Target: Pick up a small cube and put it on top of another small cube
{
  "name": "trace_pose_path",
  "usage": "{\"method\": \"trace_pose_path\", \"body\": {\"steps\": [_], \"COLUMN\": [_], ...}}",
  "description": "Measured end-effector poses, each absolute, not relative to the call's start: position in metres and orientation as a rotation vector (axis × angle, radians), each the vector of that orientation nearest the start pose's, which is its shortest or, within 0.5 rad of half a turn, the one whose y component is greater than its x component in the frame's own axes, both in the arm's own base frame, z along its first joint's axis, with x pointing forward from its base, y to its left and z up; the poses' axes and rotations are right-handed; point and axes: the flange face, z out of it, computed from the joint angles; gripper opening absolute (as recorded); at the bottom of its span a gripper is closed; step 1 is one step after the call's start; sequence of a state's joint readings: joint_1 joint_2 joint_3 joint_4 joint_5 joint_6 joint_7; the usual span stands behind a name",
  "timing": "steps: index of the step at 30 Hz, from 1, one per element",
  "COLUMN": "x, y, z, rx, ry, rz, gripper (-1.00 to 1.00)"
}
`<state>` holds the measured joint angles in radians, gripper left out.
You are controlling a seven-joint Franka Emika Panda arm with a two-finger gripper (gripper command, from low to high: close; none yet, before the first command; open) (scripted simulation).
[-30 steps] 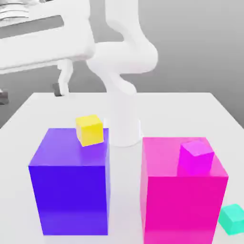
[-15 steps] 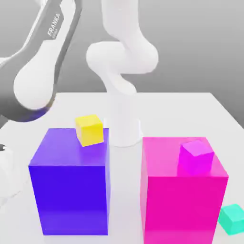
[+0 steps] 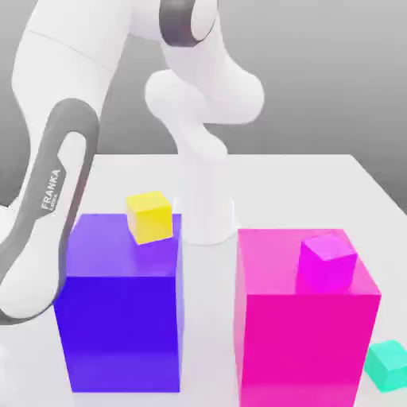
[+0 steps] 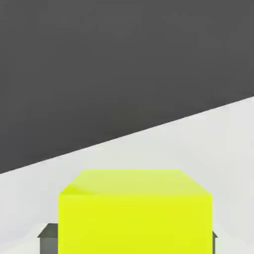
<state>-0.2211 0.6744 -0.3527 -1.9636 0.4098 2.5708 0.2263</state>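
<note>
A lime-yellow small cube (image 4: 135,213) sits close up in the hand view, on the white table. My gripper (image 4: 127,240) is open around it, and a dark finger (image 4: 48,239) stands at each of its sides. In the exterior view my arm (image 3: 49,207) reaches down along the exterior view's left, and its hand passes out of the picture at the left edge. A yellow small cube (image 3: 149,216) rests on the back corner of the big blue block (image 3: 119,326). A magenta small cube (image 3: 327,261) sits on top of the big pink block (image 3: 306,342).
A teal small cube (image 3: 387,364) lies on the white table (image 3: 318,187) at the exterior view's lower right. The arm's white base (image 3: 208,219) stands between and behind the two big blocks. A narrow gap separates the blocks.
The arm has swung down along the exterior view's left, in front of the blue block's side. The jaws are still open. The yellow, magenta and teal cubes have not moved.
</note>
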Motion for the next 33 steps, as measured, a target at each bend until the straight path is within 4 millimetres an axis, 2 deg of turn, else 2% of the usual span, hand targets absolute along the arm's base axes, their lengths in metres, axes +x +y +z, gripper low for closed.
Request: {"method": "trace_pose_path", "body": {"steps": [3, 4, 6, 10, 15, 18, 19, 22, 23, 26, 27, 29, 30, 33], "x": [0.507, 0.512, 0.529, 0.556, 0.565, 0.555, 0.55, 0.523, 0.513, 0.481, 0.476, 0.473, 0.471, 0.471], "y": [-0.333, -0.322, -0.283, -0.193, -0.078, -0.01, 0.019, 0.089, 0.106, 0.142, 0.147, 0.151, 0.151, 0.151], "z": [0.186, 0.197, 0.213, 0.25, 0.31, 0.35, 0.364, 0.405, 0.418, 0.453, 0.449, 0.425, 0.41, 0.41], "rx": [-2.691, -2.691, -2.697, -2.731, -2.809, -2.875, -2.905, -2.989, -3.016, -3.094, -3.107, -3.117, -3.118, -3.118], "ry": [1.616, 1.588, 1.488, 1.259, 0.967, 0.789, 0.711, 0.516, 0.464, 0.356, 0.342, 0.33, 0.328, 0.328], "rz": [0.0, 0.011, 0.045, 0.107, 0.15, 0.151, 0.148, 0.118, 0.102, 0.032, 0.019, 0.008, 0.007, 0.007], "gripper": [-1.0, -1.0, -1.0, -1.0, -1.0, -1.0, -1.0, -1.0, -1.0, -1.0, -1.0, -1.0, 1.0, 1.0]}}
